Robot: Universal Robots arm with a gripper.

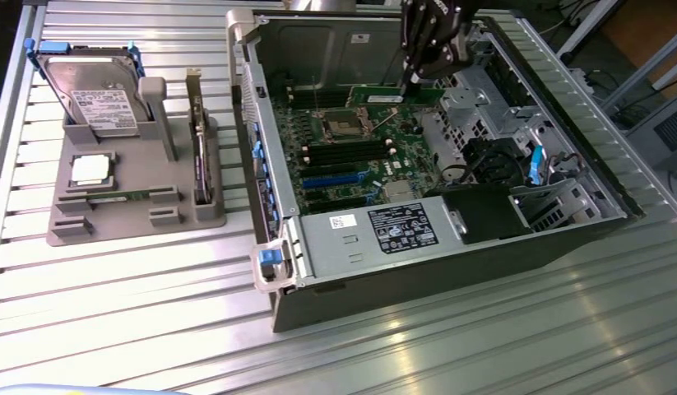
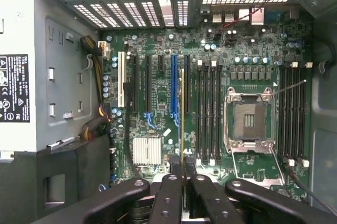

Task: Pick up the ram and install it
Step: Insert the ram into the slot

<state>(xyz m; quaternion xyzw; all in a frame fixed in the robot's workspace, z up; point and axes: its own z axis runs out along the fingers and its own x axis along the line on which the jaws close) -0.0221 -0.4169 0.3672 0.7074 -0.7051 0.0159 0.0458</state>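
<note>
The ram (image 2: 182, 118) is clamped edge-on by the gripper (image 2: 182, 164), lengthwise along the motherboard slots (image 2: 208, 113), arm (image 1: 432, 33) held upright inside the case (image 1: 426, 271).

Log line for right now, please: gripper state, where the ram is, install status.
gripper: shut on ram | ram: held edge-on above motherboard, inside open case | install: not yet in a slot

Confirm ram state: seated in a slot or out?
Out. The ram is clamped in the claw, held above the motherboard, not in any slot.
</note>
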